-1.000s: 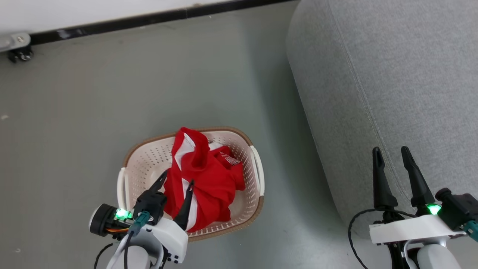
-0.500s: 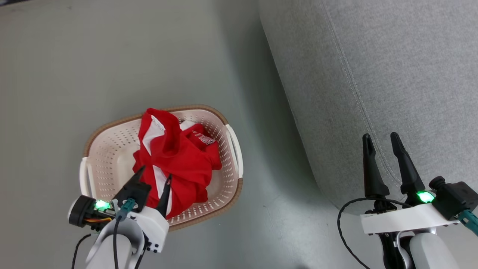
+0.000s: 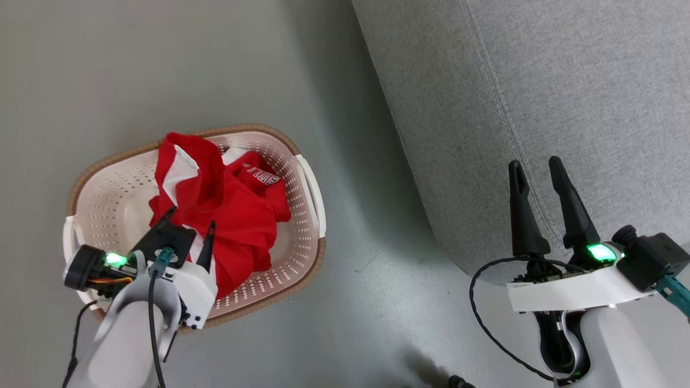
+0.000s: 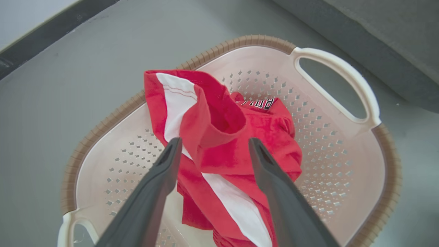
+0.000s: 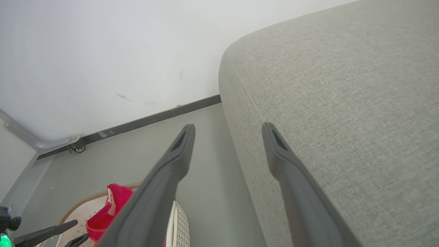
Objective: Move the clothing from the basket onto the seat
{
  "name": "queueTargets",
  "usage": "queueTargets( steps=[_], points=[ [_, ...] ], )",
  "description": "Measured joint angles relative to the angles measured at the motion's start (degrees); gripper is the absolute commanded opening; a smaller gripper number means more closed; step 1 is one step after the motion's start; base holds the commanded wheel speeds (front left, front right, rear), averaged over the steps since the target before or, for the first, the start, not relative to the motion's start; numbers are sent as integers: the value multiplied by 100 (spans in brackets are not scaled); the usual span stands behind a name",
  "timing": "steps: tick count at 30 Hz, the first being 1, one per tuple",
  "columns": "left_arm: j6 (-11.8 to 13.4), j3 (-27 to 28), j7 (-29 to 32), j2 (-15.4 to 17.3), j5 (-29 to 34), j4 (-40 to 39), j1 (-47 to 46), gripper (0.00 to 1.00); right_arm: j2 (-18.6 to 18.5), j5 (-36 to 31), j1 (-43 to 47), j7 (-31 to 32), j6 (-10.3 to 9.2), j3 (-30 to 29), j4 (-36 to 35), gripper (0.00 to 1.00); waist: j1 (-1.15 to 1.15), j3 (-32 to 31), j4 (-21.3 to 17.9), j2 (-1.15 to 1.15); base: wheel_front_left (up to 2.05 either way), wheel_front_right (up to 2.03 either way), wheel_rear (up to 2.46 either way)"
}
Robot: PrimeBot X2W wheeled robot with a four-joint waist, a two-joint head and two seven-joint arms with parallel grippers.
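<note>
Camera shifted; spread left hand [image 3: 192, 215] over crumpled clothing [image 3: 242, 215] in perforated basket [image 3: 113, 188]

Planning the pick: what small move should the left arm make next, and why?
Probably lower the left gripper a little, then close: its jaws are open, framing a raised fold of the clothing in the basket, nothing gripped yet.

A smooth grey-green floor [image 3: 161, 64] runs to a plain white wall [image 5: 103, 51], edged by a dark baseboard [image 5: 154, 118]. A faint scuff [image 5: 123, 97] marks the wall. At far left, a small caster [image 5: 78, 148] sits under a pale frame [image 5: 20, 134]. The grey seat [image 3: 539, 81], right, throws a soft shadow [image 3: 345, 134] in even light.
</note>
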Motion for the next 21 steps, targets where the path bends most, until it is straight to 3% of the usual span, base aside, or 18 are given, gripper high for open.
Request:
queueTargets(
  steps=[21],
  points=[
    [196, -67, 232, 169, 213, 444, -675, 100, 0, 307, -489, -1, 0, 281, -12, 100, -1, 615, -414, 0, 0, 0, 0]
  ],
)
